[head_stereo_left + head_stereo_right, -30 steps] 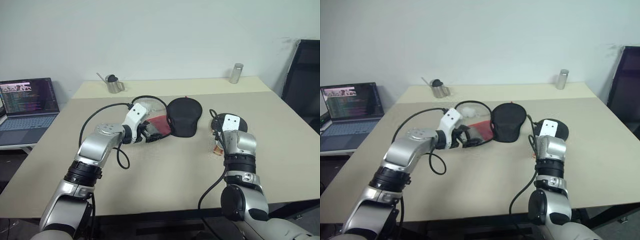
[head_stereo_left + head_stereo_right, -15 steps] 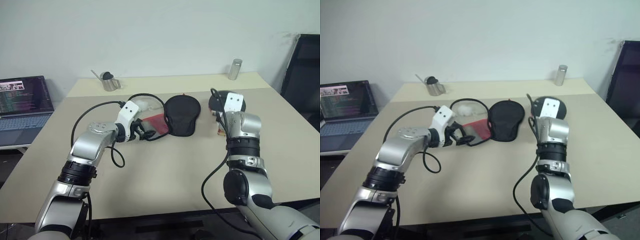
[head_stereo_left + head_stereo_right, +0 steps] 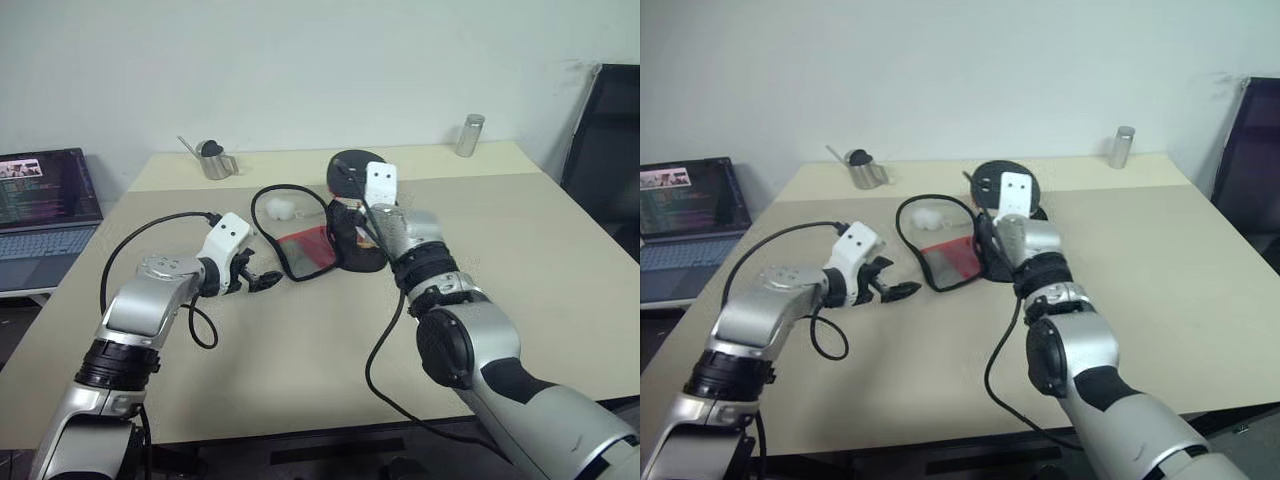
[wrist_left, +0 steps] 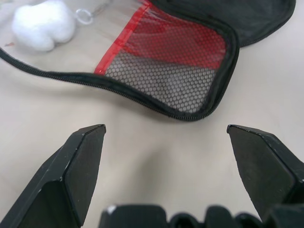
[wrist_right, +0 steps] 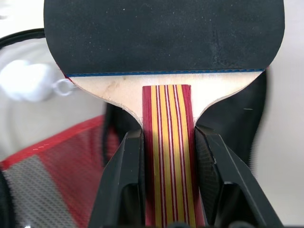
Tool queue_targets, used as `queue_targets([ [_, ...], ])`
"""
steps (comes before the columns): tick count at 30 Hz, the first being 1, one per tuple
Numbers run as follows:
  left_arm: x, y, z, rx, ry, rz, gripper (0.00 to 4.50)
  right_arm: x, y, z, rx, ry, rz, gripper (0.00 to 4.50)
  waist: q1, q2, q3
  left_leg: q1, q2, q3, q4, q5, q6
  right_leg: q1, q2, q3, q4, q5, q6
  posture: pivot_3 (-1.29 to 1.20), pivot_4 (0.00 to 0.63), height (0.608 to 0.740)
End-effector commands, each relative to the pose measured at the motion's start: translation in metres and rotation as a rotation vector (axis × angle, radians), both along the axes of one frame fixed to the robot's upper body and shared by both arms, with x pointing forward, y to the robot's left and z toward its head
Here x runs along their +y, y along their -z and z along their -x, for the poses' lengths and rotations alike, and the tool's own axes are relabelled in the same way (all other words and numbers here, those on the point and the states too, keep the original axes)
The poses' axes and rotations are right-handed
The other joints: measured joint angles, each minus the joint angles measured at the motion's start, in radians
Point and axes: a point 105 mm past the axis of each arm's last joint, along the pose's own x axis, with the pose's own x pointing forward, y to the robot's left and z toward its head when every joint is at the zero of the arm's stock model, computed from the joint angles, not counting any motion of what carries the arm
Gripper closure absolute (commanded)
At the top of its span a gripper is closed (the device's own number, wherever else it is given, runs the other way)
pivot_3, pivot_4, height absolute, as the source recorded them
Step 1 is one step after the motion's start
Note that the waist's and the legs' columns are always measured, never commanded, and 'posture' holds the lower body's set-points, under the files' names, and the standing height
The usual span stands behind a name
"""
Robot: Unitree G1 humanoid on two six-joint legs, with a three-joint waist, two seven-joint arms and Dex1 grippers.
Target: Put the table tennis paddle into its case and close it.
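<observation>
The left gripper (image 3: 886, 291) hangs wide open and empty just short of the case (image 4: 190, 80), probably ready to steady the flap. The case lies unzipped on the table (image 3: 560, 260), red mesh showing. Beyond it, the right gripper (image 5: 167, 190) clamps the paddle (image 5: 164, 42) by its striped handle, above the opening.

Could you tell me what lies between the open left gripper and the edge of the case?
Nothing: in the left wrist view, bare table separates the left gripper from the case.
</observation>
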Motion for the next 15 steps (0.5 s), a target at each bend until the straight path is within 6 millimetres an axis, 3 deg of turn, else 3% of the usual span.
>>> queue_targets([
  [1,-0.004,-0.017,0.006,-0.059,0.002,0.016,0.00,-0.001,-0.015,-0.006,-0.092,0.014,0.003,3.44,0.000,0.000,0.000,0.000,0.000,0.000,0.000,0.000,0.000,0.000,0.000,0.000,0.000,0.000,0.000,0.00,0.150,0.740],
  [5,-0.008,-0.014,0.011,-0.051,0.000,0.019,0.00,-0.007,0.007,-0.006,-0.068,0.036,0.037,3.44,-0.005,0.000,0.000,0.000,0.000,0.000,0.000,0.000,0.000,0.000,0.000,0.000,0.000,0.000,0.000,0.00,0.150,0.740],
  [15,-0.012,-0.015,0.016,-0.048,-0.011,0.020,0.00,-0.005,0.034,-0.003,-0.043,0.006,0.071,3.44,-0.008,0.000,0.000,0.000,0.001,0.000,0.000,0.000,0.000,0.000,0.001,0.000,0.001,0.000,0.000,0.00,0.150,0.740],
])
